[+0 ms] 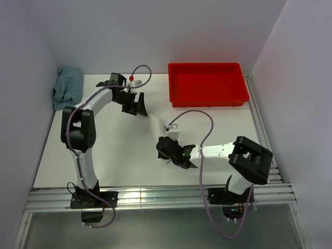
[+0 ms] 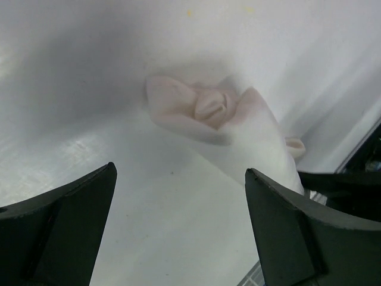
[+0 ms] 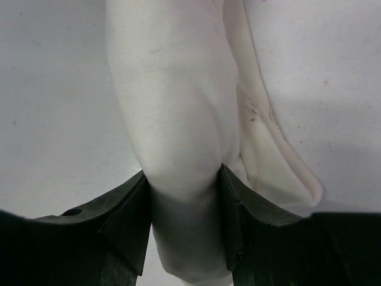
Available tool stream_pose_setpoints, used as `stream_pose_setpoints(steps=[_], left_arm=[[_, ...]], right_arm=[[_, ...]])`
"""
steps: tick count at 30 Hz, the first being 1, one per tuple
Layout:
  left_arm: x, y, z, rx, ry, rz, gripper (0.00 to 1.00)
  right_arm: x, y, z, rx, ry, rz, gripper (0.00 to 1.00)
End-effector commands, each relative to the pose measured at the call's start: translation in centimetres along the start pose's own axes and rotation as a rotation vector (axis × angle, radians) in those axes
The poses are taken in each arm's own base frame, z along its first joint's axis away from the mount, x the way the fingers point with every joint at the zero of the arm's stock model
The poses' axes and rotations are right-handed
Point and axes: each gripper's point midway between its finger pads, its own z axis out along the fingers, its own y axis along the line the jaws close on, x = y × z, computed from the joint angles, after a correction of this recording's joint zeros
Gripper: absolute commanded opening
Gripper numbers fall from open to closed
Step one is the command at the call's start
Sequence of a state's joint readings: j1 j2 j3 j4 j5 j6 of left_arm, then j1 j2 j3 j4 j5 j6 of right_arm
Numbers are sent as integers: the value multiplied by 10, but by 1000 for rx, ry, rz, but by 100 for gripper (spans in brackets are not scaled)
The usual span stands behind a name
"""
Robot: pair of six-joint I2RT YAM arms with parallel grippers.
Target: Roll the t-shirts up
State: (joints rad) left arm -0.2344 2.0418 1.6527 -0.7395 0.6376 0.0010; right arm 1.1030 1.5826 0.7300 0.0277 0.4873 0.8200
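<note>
Fingers [image 3: 122,220] of my R gripper [image 3: 184,199] clamp the rolled t-shirt [image 3: 172,101] at its near end, mid-table [image 1: 119,166] toward front edge; squeeze firm w/o crushing so layers don't slip; farther off, L gripper [image 2: 180,176] gapes wide, empty, by roll's far end.

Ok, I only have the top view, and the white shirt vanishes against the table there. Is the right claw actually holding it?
Observer: Yes. The right wrist view shows the right claw shut on the shirt, with rolled fabric pinched between both fingers.
Operator: And the other one?
Observer: The left claw is open and empty. It is clear of the shirt, whose bunched end lies ahead of it.
Operator: Is it rolled tidily?
Observer: Not fully. The right wrist view shows a loose strip of fabric sticking out along one side of the rolled part.
</note>
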Motion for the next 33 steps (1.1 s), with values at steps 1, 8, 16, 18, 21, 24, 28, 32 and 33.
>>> stream_pose_setpoints(steps=[1,8,16,18,21,24,28,32,33], left_arm=[[-2,-25,-17,117,-71,107,93],[26,-33,-12,221,-65,118,95],[33,-40,27,203,-56,78,99],[29,-47,38,204,-62,70,99],[19,-41,51,165,-67,33,99],[14,-27,65,83,-53,-3,99],[13,-2,80,-85,-22,-48,97],[26,12,87,-222,55,-26,92],[20,12,86,-249,55,-11,91]], right_arm=[[29,14,-6,-131,156,48,50],[16,20,-3,-212,212,160,50],[16,20,5,-296,263,281,49],[14,20,6,-311,261,305,49],[14,24,4,-349,270,342,49],[15,22,5,-371,279,384,49],[19,19,7,-400,296,447,49],[23,7,10,-375,302,500,50],[23,4,12,-356,299,503,50]])
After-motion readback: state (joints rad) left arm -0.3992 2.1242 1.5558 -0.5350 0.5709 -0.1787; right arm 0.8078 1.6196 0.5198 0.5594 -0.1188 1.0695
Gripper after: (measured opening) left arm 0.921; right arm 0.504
